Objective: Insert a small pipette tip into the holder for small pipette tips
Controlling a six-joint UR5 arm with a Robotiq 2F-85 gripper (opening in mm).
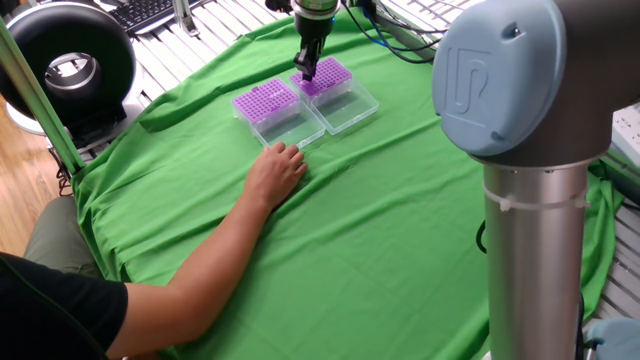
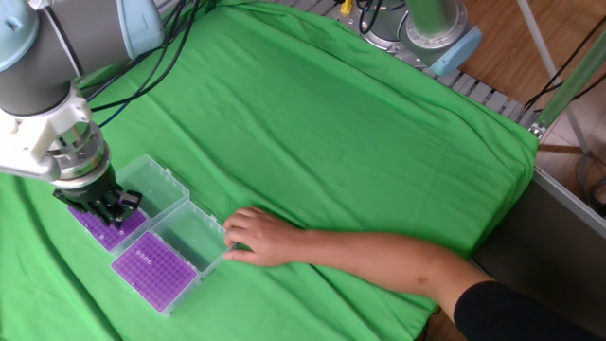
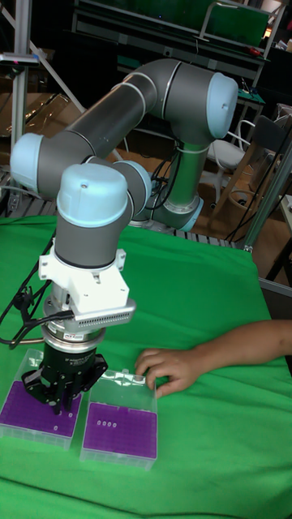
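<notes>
Pincer poised over purple tip holder (fingers obscured).

**Even, bright light; soft foreground and a dim backdrop**

Both fixed views are brightly and evenly lit from above, and the green cloth shows only faint, soft shadows along its folds. The person's hand casts a thin dark edge onto the cloth beneath it. In one fixed view the big grey robot joint close to the camera looks slightly soft, with a pale sheen on its cap. In the tall fixed view the background shelves are dim, while the robot arm carries smooth highlights. Fine details on the purple racks are too small to resolve.
</notes>
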